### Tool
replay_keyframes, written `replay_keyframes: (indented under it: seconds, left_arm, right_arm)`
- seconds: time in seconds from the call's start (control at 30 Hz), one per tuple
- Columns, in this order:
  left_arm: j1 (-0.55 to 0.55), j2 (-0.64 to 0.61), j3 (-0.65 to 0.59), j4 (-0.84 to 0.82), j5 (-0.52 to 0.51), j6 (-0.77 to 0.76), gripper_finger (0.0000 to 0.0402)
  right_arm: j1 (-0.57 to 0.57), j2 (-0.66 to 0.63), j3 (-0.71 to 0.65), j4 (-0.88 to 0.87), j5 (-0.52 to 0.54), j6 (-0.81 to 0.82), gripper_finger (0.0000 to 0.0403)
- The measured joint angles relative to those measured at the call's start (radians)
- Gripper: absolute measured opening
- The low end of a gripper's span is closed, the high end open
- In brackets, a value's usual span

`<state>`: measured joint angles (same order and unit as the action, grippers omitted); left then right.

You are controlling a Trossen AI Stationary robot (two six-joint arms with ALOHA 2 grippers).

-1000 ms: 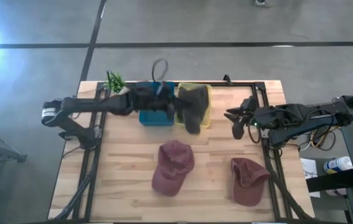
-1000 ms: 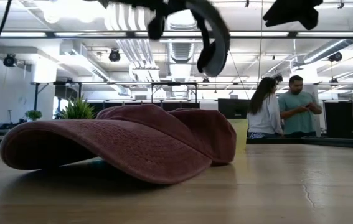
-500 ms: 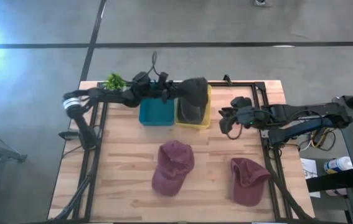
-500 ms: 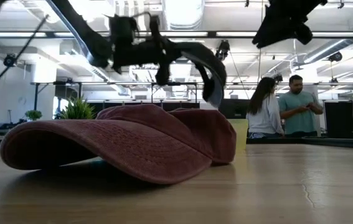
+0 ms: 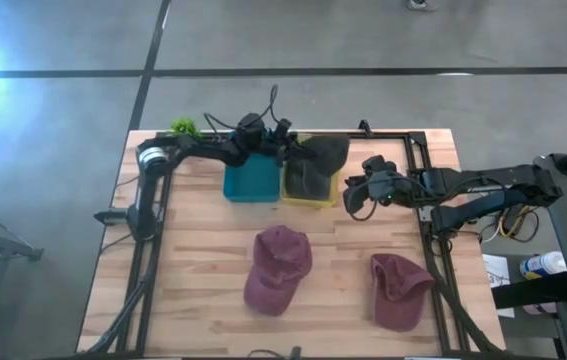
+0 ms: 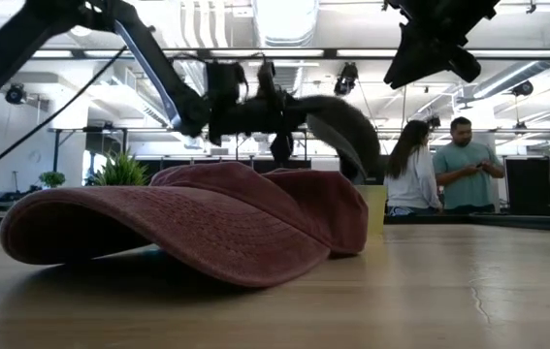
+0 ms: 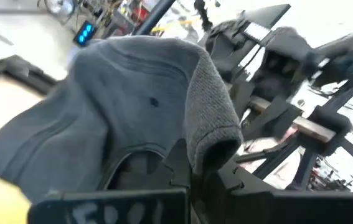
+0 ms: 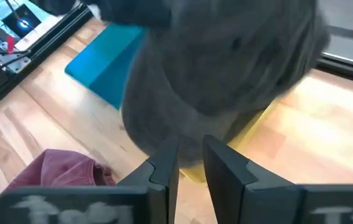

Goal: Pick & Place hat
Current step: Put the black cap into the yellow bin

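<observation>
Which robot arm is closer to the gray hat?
The left. Its tool grips the gray hat by the edge over the yellow bin. The right tool waits just beside the hat, not touching.

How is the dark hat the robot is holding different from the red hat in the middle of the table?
The grey hat is dark charcoal; the red hat is a faded maroon. The grey hat hangs from the left gripper over the yellow bin, while the red hat lies flat on the table, untouched. The grey hat droops; the red hat keeps its dome. Both are brimmed caps.
</observation>
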<state>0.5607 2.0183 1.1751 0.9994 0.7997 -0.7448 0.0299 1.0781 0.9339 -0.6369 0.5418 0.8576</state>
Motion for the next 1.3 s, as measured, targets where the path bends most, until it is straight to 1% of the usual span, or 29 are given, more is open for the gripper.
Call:
replay_keyframes:
  seconds: [0.2,0.3,0.43,0.67,0.8,0.87,0.93,1.03,1.13,1.3]
  left_arm:
    - [0.003,0.050,-0.012,-0.013,-0.005,-0.006,0.0014]
    - [0.009,0.051,-0.018,-0.082,-0.008,0.019,0.0015]
    - [0.019,0.016,-0.019,-0.239,-0.015,0.034,0.0026]
    - [0.021,-0.084,-0.019,-0.552,-0.085,0.172,0.0089]
    - [0.021,-0.168,-0.019,-0.759,-0.188,0.253,0.0116]
    - [0.022,-0.209,-0.020,-0.860,-0.253,0.279,0.0120]
    - [0.024,-0.247,-0.020,-0.932,-0.284,0.306,0.0120]
    - [0.016,-0.281,-0.020,-0.950,-0.342,0.364,0.0121]
    - [0.009,-0.268,-0.019,-0.934,-0.416,0.422,0.0121]
    - [0.014,-0.184,-0.010,-0.857,-0.432,0.427,0.0121]
  right_arm:
    - [0.000,0.003,0.001,-0.001,0.000,-0.001,0.0072]
    - [0.000,0.005,0.001,-0.002,0.000,-0.014,0.0069]
    - [-0.002,0.005,0.001,-0.003,0.000,-0.027,0.0070]
    - [-0.005,0.005,0.000,-0.002,0.001,-0.055,0.0077]
    - [-0.005,0.005,-0.001,-0.003,0.001,-0.070,0.0074]
    - [-0.005,0.005,-0.001,-0.003,0.001,-0.073,0.0073]
    - [-0.005,0.005,-0.002,-0.003,0.001,-0.076,0.0073]
    - [-0.005,0.005,-0.002,-0.003,0.001,-0.088,0.0076]
    - [-0.005,0.005,-0.002,-0.003,0.001,-0.101,0.0081]
    - [-0.005,0.005,-0.002,-0.001,0.002,-0.101,0.0081]
